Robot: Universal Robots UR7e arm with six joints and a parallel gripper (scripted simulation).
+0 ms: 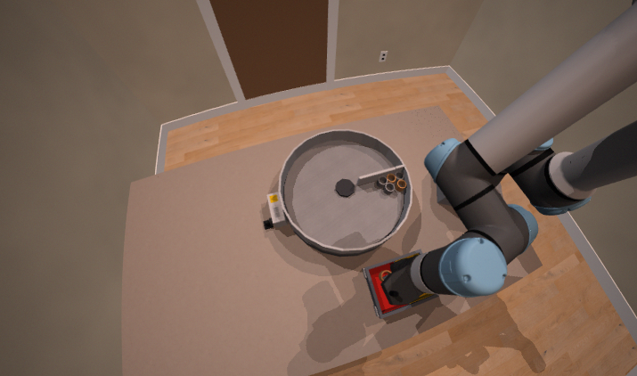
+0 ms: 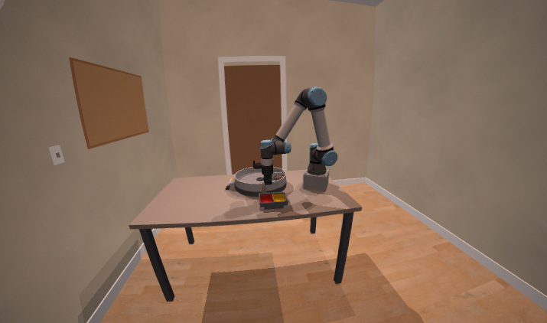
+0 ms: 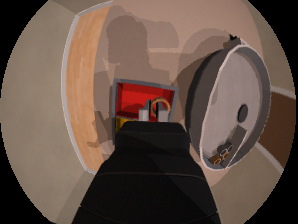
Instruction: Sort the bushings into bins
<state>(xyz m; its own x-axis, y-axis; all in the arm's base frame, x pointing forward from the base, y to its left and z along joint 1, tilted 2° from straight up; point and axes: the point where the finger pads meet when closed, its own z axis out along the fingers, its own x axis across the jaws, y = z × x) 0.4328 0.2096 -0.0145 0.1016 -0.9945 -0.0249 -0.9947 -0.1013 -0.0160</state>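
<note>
My gripper (image 2: 263, 187) (image 3: 153, 105) points down, shut on a bronze bushing, with one finger inside the ring. The bushing (image 1: 380, 274) (image 3: 169, 106) is over the red bin (image 1: 376, 292) (image 2: 265, 198) (image 3: 131, 95), above its rim. The yellow bin (image 2: 278, 197) (image 3: 120, 124) adjoins the red one and is mostly hidden by my gripper in the top view and the wrist view. On the turntable (image 1: 338, 224) (image 3: 227, 105), two bronze bushings and three steel ones stand clustered beside the white bar, near the outer wall.
The turntable has a raised round wall (image 2: 246, 186) and a dark centre hub (image 1: 345, 187). A white bar (image 1: 379, 175) runs inward from the wall. A small box (image 1: 275, 209) sits on its outer left side. The bins share a grey tray near the table's front edge.
</note>
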